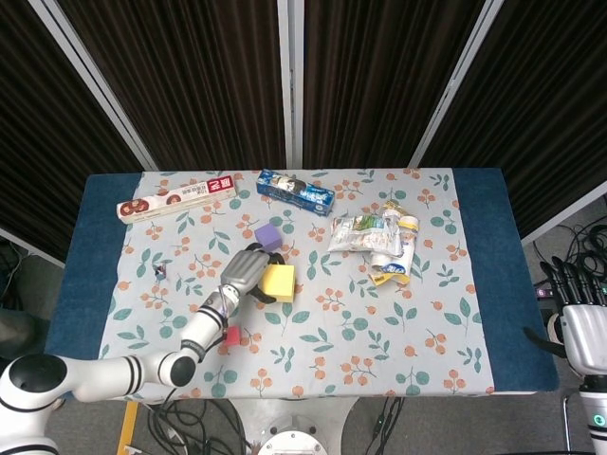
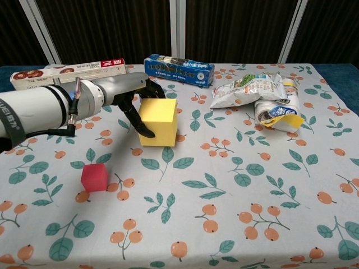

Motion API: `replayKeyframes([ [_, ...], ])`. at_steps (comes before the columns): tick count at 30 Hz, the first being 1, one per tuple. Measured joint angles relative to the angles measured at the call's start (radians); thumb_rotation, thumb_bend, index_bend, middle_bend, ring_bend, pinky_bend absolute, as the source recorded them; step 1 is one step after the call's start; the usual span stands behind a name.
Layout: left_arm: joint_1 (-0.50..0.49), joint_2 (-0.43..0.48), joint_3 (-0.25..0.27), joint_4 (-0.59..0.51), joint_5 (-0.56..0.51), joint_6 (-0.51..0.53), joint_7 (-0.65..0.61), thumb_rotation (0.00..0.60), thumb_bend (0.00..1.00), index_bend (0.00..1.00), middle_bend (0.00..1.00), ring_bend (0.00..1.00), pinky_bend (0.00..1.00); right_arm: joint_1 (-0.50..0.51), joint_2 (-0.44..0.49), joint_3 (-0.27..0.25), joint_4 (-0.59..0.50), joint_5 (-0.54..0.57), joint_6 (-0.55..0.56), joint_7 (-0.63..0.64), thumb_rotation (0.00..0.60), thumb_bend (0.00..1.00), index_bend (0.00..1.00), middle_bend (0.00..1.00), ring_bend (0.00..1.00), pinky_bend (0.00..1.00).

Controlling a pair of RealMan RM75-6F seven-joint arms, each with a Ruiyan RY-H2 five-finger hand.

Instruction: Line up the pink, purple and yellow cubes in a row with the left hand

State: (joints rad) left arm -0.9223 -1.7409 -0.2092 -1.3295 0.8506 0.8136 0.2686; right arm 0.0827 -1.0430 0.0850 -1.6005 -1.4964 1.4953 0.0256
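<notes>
Gripping the yellow cube [image 2: 159, 121] with my left hand [image 2: 133, 96], I have the thumb against its front face and the other fingers curled over its far top edge. The cube sits near the middle of the table [image 1: 482, 204], left of centre, on the floral cloth [image 2: 241, 196].

The pink cube [image 2: 94, 177] rests on the cloth nearer the front edge and to the left of the yellow cube, apart from it. In the head view my forearm partly covers it. The purple cube [image 1: 267, 236] lies just behind my left hand, toward the back edge; in the chest view my hand hides most of it.

My right hand [image 1: 580, 322] hangs off the right edge of the table, well apart from everything on it, fingers extended and spread with nothing in them.

Along the back edge lie a long red-and-white box [image 2: 67, 72] at the left corner and a blue box [image 2: 179, 69] near the centre. A crumpled snack bag [image 2: 251, 88] and a second package with a yellow flap [image 2: 279, 116] lie together toward the back right of the cloth. A small dark item [image 1: 160, 272] sits near the left edge of the cloth; I cannot tell what it is.
</notes>
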Motion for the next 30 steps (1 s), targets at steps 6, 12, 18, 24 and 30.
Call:
replayKeyframes([
  [6, 0.001, -0.024, 0.008, 0.017, 0.006, 0.013, 0.011, 0.6, 0.03, 0.27, 0.29, 0.28, 0.15, -0.005, -0.001, -0.003, 0.004, 0.0, 0.003, 0.008, 0.6, 0.03, 0.0, 0.03, 0.0, 0.0],
  [12, 0.006, -0.006, 0.01, -0.017, 0.028, 0.028, 0.022, 0.6, 0.03, 0.19, 0.18, 0.22, 0.15, -0.004, 0.002, 0.001, 0.003, -0.001, 0.006, 0.007, 0.6, 0.03, 0.0, 0.04, 0.0, 0.0],
  [18, 0.013, 0.086, -0.011, -0.104, 0.059, 0.051, 0.024, 0.6, 0.03, 0.19, 0.18, 0.22, 0.15, -0.008, 0.003, 0.0, 0.001, -0.004, 0.013, 0.006, 0.6, 0.03, 0.0, 0.04, 0.0, 0.0],
  [24, -0.003, 0.144, -0.071, -0.108, 0.036, 0.043, 0.011, 0.6, 0.03, 0.21, 0.21, 0.22, 0.15, -0.005, 0.005, -0.001, -0.004, -0.009, 0.01, -0.001, 0.6, 0.03, 0.0, 0.04, 0.0, 0.0],
  [30, -0.052, 0.119, -0.106, 0.012, -0.051, -0.009, 0.008, 0.6, 0.03, 0.23, 0.24, 0.22, 0.18, -0.003, 0.008, 0.001, -0.013, -0.006, 0.005, -0.012, 0.6, 0.03, 0.0, 0.04, 0.0, 0.0],
])
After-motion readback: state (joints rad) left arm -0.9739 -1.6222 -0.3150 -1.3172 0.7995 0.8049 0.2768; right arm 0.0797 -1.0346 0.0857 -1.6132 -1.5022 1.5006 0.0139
